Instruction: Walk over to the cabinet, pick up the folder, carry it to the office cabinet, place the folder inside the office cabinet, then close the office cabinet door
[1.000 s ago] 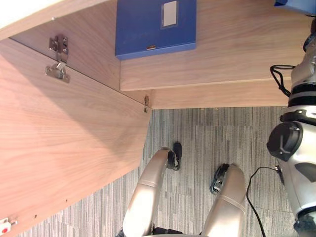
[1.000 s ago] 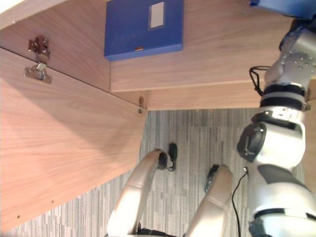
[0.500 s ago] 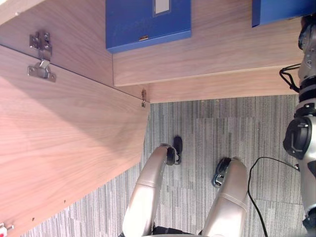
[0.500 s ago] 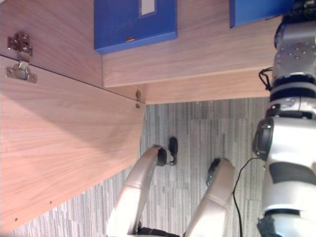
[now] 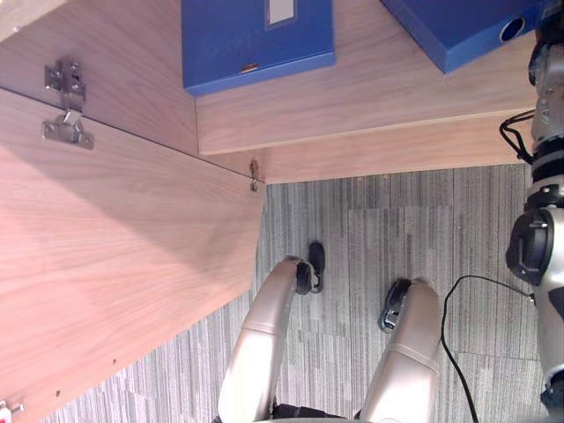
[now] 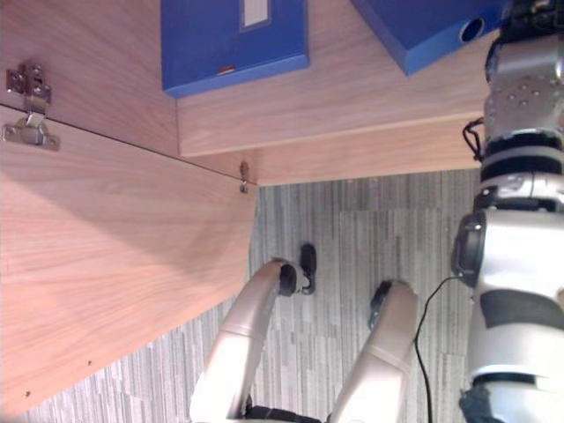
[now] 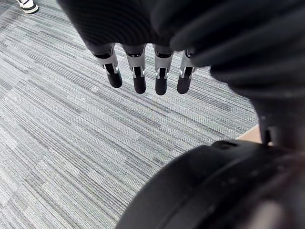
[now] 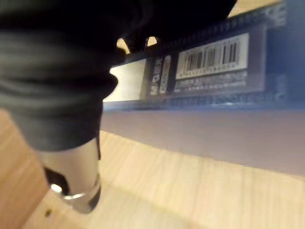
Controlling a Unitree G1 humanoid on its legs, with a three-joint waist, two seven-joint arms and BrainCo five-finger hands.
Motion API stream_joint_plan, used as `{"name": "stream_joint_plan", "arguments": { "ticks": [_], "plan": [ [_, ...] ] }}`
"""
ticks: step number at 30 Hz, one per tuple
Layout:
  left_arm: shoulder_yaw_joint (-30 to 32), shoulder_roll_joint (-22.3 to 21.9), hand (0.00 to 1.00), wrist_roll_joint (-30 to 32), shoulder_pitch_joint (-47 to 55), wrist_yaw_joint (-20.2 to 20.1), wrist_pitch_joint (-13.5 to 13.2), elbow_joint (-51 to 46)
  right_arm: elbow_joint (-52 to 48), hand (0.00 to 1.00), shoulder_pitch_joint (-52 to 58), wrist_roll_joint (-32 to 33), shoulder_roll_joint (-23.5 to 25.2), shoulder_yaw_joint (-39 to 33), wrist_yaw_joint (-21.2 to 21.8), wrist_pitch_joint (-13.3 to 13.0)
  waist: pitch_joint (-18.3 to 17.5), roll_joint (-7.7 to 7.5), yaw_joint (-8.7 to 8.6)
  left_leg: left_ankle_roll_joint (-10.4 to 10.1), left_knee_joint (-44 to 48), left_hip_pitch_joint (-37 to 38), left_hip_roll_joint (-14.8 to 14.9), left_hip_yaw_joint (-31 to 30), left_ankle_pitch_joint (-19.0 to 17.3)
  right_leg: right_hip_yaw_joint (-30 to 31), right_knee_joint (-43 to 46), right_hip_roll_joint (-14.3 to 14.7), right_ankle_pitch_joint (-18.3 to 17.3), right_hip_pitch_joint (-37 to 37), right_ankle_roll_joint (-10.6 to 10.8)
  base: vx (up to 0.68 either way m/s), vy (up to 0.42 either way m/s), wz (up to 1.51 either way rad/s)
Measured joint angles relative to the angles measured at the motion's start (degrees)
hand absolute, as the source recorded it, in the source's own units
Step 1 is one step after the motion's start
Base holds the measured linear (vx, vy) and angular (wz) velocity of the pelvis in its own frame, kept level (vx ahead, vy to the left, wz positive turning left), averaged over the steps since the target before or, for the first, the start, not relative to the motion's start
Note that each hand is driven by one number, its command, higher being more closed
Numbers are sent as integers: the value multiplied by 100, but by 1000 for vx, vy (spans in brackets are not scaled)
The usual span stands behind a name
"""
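Two blue folders at the pale wooden cabinet shelf (image 5: pixel 370 97). Flat folder (image 5: pixel 257 40) on the left, square to the front edge, close beside the side wall. Tilted folder (image 5: pixel 463 31) on the right, skewed to that edge, round hole in its spine, right by the right arm. Right hand (image 8: pixel 71 176) tight against its barcode label, open or closed impossible to tell. Cabinet door (image 5: pixel 115 264) swung wide, hinge (image 5: pixel 63 106) showing. Left hand (image 7: pixel 138 71) hanging over grey carpet (image 7: pixel 71 143), fingers (image 7: pixel 160 83) straight, holding nothing.

Left hand (image 7: pixel 125 25) with fingers (image 7: pixel 139 80) straight and slack; right arm (image 6: pixel 520 115) extended forward, right hand (image 8: pixel 71 171) at its end.
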Motion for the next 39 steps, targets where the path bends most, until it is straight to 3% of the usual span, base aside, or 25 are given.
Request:
{"name": "stream_joint_plan", "arguments": {
  "ticks": [5, 11, 16, 25, 33, 39],
  "plan": [
    [238, -88, 0, 26, -1, -24, -11, 7, 227, 0, 0, -748, 4, 581, 248, 452, 33, -48, -42, -9, -346, 259, 90, 74, 93, -9, -349, 104, 165, 174, -73, 27, -53, -14],
    [513, -138, 0, 72, -1, -125, -98, -41, 814, 0, 7, -2603, -26, 1148, 671, 1138, 28, -63, -110, 15, -1185, 882, 165, 139, 358, -142, -1259, 256, 561, 771, -94, 47, -22, -15],
    [673, -115, 0, 195, -4, -231, -210, -91, 973, 0, 314, -3514, -13, 1666, 1117, 1401, 0, -110, -148, 14, -1913, 1450, 159, 178, 625, -262, -1960, 326, 850, 1302, -95, 42, 10, -7],
    [891, 76, 0, 225, -5, -379, -352, -85, 1135, 0, 683, -5137, 7, 2598, 1830, 1451, -144, -270, -207, -42, -3186, 2134, 165, 213, 1202, -415, -3053, 501, 1378, 1844, -131, 49, 6, -7],
    [895, 172, 0, 251, -6, -507, -502, -82, 548, 0, 1058, -6614, 117, 2822, 2399, 1247, -256, -344, -223, -80, -3534, 2325, 265, 282, 1343, -417, -3421, 650, 1571, 1970, -151, 67, 0, -9],
    [899, 170, 0, 297, -9, -507, -543, -76, 382, 0, 1337, -7656, 409, 2971, 2577, 1138, -268, -349, -233, -89, -3620, 2489, 287, 300, 1356, -432, -3504, 681, 1591, 2120, -162, 65, -13, -4]
  ]
}}
